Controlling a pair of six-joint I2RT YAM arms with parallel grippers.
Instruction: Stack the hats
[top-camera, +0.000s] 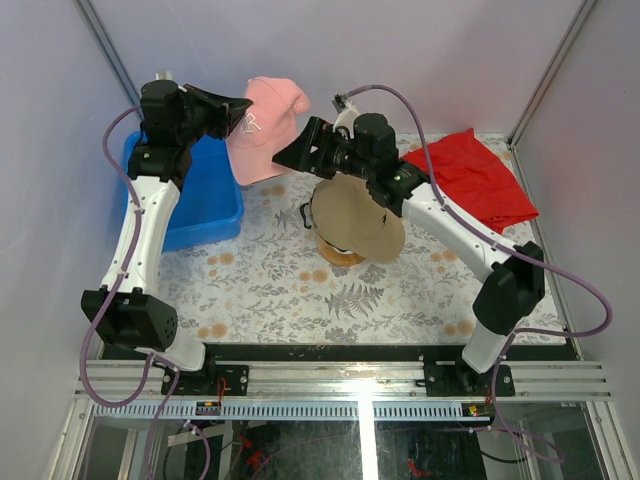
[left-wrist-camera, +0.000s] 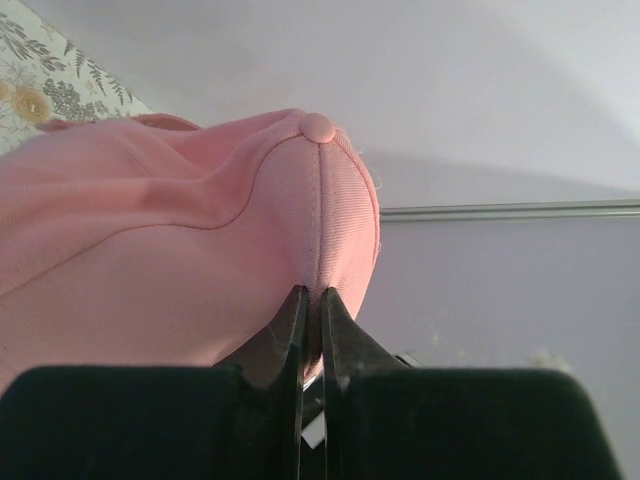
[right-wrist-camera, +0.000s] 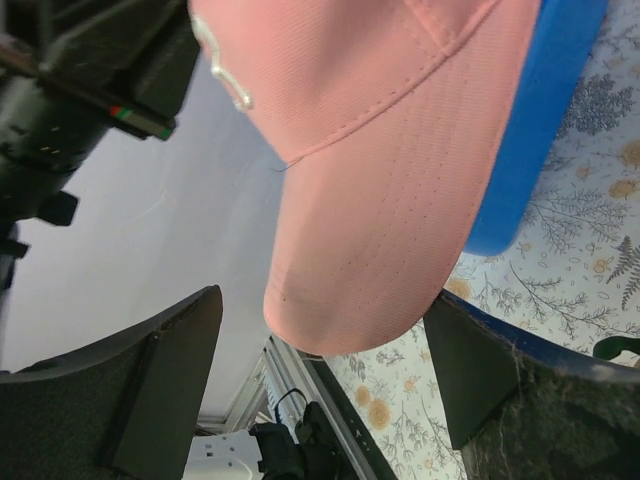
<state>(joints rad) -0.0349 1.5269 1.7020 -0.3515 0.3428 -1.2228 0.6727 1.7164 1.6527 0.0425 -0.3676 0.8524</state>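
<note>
Standing by the arm bases at the near edge of the flowered table (top-camera: 400, 295), I met the tan cap (top-camera: 355, 215) first; it sat on a wooden stand (top-camera: 338, 256), just below the right gripper (top-camera: 300, 152) and a little toward its own arm. That gripper was spread wide and held nothing. Seen from its wrist, the two dark fingers (right-wrist-camera: 165, 375) stood well apart, with the brim of the pink cap (right-wrist-camera: 370, 200) hanging straight ahead of the gap — close, but clamped by neither. Past the brim, on the gripper's far side, showed a blue bin (right-wrist-camera: 545, 110). Facing it from across the cap was the left gripper (left-wrist-camera: 312, 312), pinched tight on the pink crown along a seam, not far below the top button, so the cap hung in the air from its tips. Off to the outer side of the right arm, a red cloth (top-camera: 470, 178) lay crumpled toward the far corner.
</note>
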